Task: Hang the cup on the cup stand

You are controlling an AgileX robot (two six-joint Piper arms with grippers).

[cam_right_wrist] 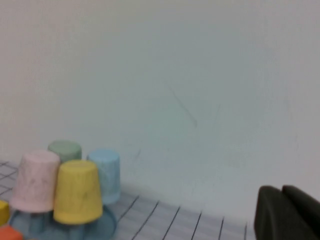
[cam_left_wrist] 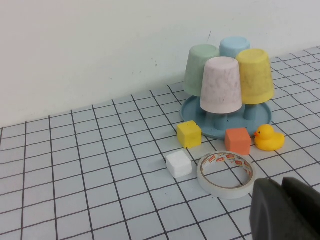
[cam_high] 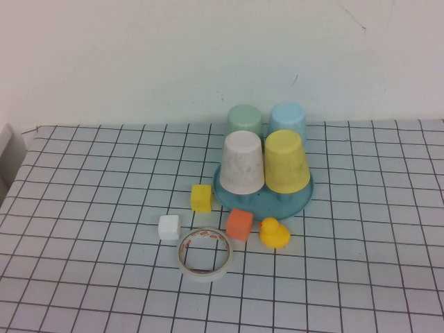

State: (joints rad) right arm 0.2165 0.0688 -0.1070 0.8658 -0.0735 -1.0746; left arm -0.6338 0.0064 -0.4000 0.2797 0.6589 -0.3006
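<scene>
The yellow cup (cam_high: 286, 161) hangs upside down on the teal-blue cup stand (cam_high: 267, 201) at the front right, beside the pinkish-white cup (cam_high: 243, 161). It also shows in the left wrist view as the cup (cam_left_wrist: 255, 76) and in the right wrist view as the cup (cam_right_wrist: 78, 191). Neither arm appears in the high view. My left gripper (cam_left_wrist: 283, 206) is shut and empty, high over the table, well short of the stand (cam_left_wrist: 200, 112). My right gripper (cam_right_wrist: 283, 212) is shut and empty, off to the side of the stand (cam_right_wrist: 30, 222).
A green cup (cam_high: 245, 119) and a light blue cup (cam_high: 288, 118) hang at the stand's back. In front lie a yellow block (cam_high: 201, 198), an orange block (cam_high: 239, 224), a white block (cam_high: 168, 227), a tape roll (cam_high: 205, 254) and a yellow duck (cam_high: 274, 233). A grey object (cam_high: 8, 149) sits at the table's left edge.
</scene>
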